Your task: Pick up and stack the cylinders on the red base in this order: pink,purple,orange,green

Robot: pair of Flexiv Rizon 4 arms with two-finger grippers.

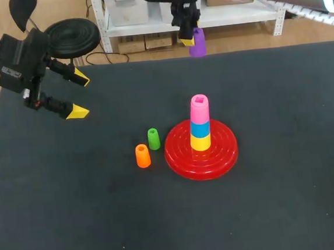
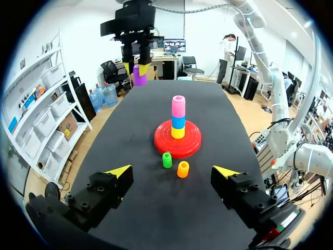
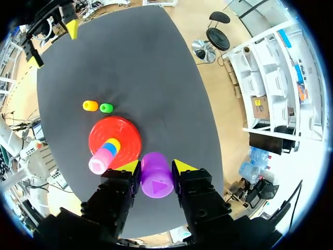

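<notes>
The red base (image 1: 216, 156) (image 2: 161, 143) (image 3: 130, 138) lies on the black table with a stack of yellow, blue and pink cylinders; the pink cylinder (image 1: 199, 108) (image 2: 178, 105) (image 3: 98, 162) is on top. My right gripper (image 1: 188, 35) (image 2: 134, 66) (image 3: 156, 166) hangs high over the table's far edge, shut on the purple cylinder (image 1: 198, 44) (image 2: 139, 76) (image 3: 156, 177). The orange cylinder (image 1: 142, 156) (image 2: 182, 169) (image 3: 90, 105) and the green cylinder (image 1: 153, 138) (image 2: 167, 160) (image 3: 106, 108) stand upright just left of the base. My left gripper (image 1: 82, 95) (image 2: 175, 171) is open above the table's far left, holding nothing.
</notes>
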